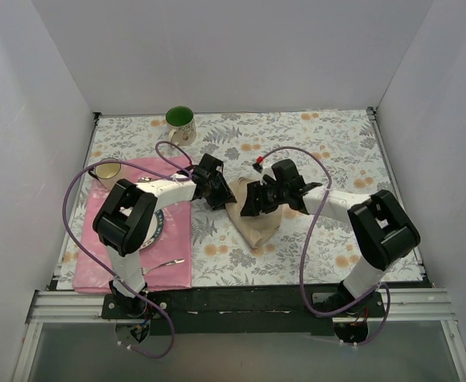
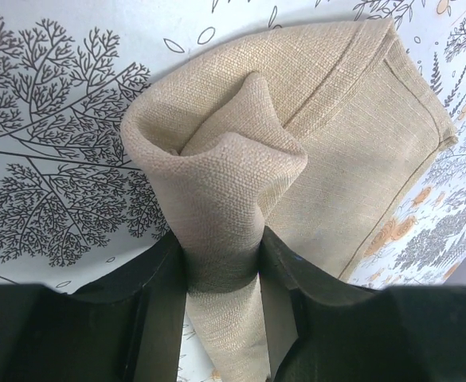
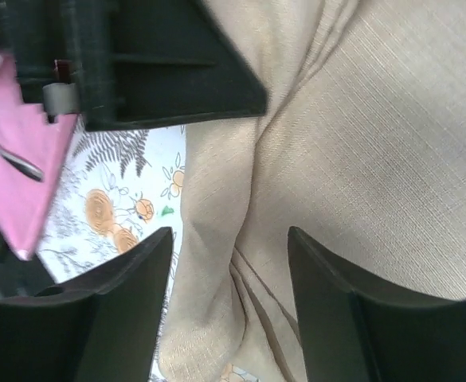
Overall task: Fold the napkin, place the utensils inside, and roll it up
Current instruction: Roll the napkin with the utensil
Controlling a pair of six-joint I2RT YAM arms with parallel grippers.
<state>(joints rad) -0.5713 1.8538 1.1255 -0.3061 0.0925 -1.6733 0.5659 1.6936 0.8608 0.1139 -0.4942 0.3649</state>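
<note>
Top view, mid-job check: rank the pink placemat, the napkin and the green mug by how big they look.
1. pink placemat, clearly largest
2. napkin, bunched and partly covered
3. green mug, smallest

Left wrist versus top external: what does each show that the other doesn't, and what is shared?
Left wrist only: a raised fold of the napkin pinched by the left end effector, plus its stitched hem. Top external only: the right end effector, the mug, the pink placemat and a utensil on it. Shared: the napkin on the floral tablecloth.
</note>
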